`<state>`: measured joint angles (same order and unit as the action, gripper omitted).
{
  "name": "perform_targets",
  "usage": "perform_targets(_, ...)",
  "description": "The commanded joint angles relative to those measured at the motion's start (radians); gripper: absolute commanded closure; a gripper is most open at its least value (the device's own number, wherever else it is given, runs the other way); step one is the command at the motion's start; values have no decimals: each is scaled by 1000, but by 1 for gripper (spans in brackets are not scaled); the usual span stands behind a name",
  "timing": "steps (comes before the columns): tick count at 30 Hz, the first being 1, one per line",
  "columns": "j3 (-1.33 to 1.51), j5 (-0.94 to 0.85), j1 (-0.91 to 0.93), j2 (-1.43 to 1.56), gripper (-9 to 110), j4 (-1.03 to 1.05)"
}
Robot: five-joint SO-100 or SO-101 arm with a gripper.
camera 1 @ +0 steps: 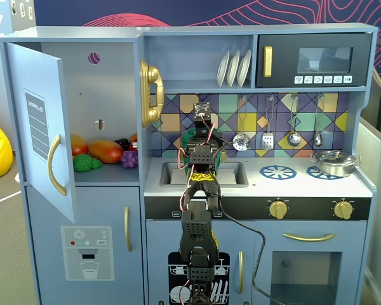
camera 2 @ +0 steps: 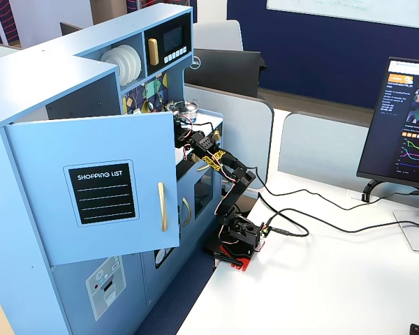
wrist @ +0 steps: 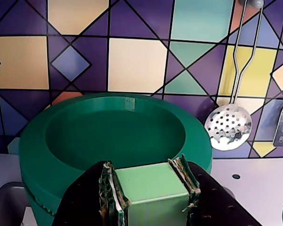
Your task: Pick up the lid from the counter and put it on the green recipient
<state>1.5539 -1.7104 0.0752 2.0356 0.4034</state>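
In the wrist view my gripper (wrist: 151, 181) is shut on the light green square knob (wrist: 148, 183) of the dark green round lid (wrist: 61, 141). The lid lies level, its raised rim and shallow recess facing up, close to the tiled back wall. A strip of dark green wall just under its lower left edge (wrist: 40, 214) looks like the green recipient; the rest of it is hidden by the lid. In a fixed view the arm (camera 1: 200, 190) reaches over the counter (camera 1: 305, 185) and hides the gripper; only a bit of green (camera 1: 221, 159) shows beside it.
The recessed sink (wrist: 4, 202) lies just left of and below the lid. A slotted spoon (wrist: 228, 127) hangs on the tiled wall to the right. A silver pan (camera 1: 333, 163) stands on the right burner. The fridge door (camera 1: 41, 127) stands open at the left.
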Motion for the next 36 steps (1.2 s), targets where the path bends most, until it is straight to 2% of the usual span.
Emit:
perform_targets(1,-5,-21,-3,15,101,-38)
perform_targets(21,18,-49,-34,46,101,-41)
perform_targets(29,18,-3,-5,57,74,-63)
perform_targets(36,11,-12,18,78,65,-83)
